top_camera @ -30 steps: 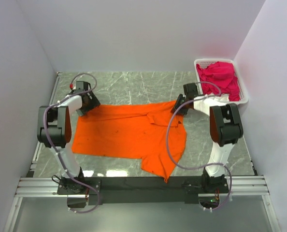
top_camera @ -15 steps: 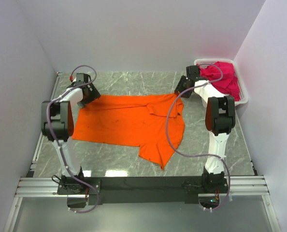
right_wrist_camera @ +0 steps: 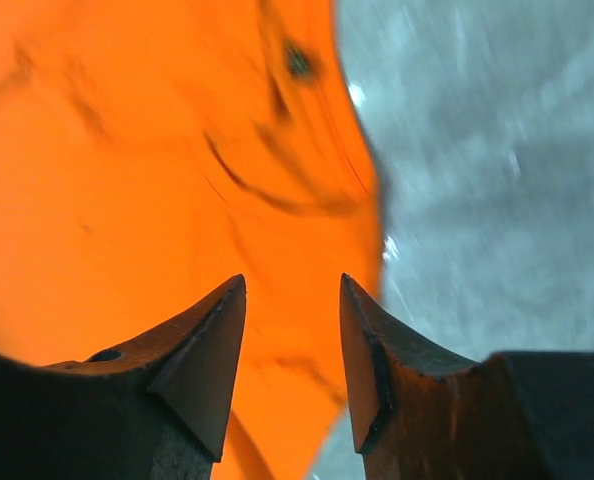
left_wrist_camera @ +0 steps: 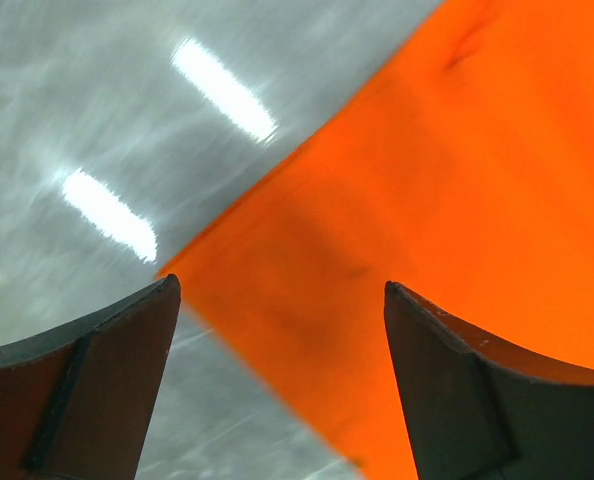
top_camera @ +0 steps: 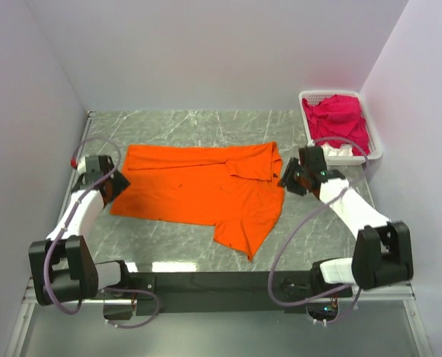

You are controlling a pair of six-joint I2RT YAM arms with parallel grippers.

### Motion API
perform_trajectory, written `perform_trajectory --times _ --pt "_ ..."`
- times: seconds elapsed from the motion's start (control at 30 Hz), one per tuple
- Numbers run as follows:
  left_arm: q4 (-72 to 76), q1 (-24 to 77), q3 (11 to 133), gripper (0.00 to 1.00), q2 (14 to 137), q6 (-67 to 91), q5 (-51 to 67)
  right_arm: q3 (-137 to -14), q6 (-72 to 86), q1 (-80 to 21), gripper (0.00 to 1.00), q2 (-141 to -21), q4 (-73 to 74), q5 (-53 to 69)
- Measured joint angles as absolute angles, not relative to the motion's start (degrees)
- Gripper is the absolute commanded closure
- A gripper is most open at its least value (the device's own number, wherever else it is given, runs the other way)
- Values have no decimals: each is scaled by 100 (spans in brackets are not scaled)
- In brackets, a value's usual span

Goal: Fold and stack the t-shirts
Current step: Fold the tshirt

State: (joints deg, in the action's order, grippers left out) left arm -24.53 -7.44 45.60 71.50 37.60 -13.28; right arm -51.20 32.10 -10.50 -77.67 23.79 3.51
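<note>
Right gripper (right_wrist_camera: pixel 292 290) stood parted over orange t-shirt (right_wrist_camera: pixel 147 170), whose wrinkled edge ran twelve to six o'clock; grey table (right_wrist_camera: pixel 497 170) at three.

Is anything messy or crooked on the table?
Yes. The orange t-shirt is not flat: its right side is bunched and wrinkled by the collar, and one flap sticks out crookedly toward the near edge. The pink shirts lie in a crumpled heap in the white basket.

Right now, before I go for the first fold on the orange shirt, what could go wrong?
The orange t-shirt lies skewed, with a near-right flap trailing out and creased layers at its right edge. Folding now may lock that in. The right pincer hangs open over that edge and might pinch only one layer.
</note>
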Motion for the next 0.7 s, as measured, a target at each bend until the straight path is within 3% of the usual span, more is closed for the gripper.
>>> perform_trajectory --times 0.17,0.47,0.7 --pt "-2569 -1205 3667 17 6921 3844 -1229 -4189 3258 -1048 53 -6799 2534 379" --pt "-2373 -1343 3658 19 7612 3697 -1028 -3505 3341 -1048 53 -6283 2405 491" --pt "-2156 -1352 3830 35 7900 3522 -1026 -3413 3308 -1048 53 -6294 2333 539"
